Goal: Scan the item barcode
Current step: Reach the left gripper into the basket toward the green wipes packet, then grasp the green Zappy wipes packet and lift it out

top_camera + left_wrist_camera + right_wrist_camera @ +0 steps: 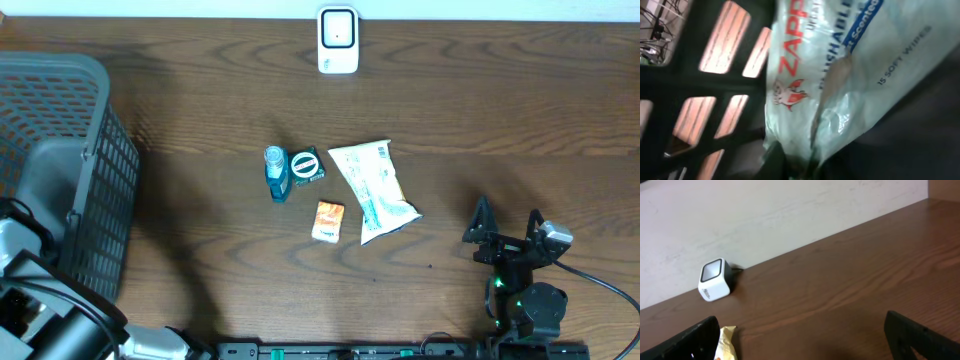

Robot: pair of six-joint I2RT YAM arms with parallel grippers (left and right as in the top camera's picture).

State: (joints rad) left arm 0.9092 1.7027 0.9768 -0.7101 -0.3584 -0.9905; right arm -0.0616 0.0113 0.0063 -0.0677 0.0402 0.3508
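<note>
Left arm [35,300] sits low at grey basket [95,120]; scanner [338,40] on far edge of table [480,110]. Left wrist: left gripper [792,167] clamped on wipes packet [840,75], basket wall behind. Right wrist: right gripper [805,350] spread wide, scanner ahead.

Overhead: even light, sharp, soft shadow right of basket [90,150]. Left wrist: dim, wipes pack [840,75] blurred, slots backlit bright. Right wrist: clear, fingers [920,335] soft and dark.
</note>
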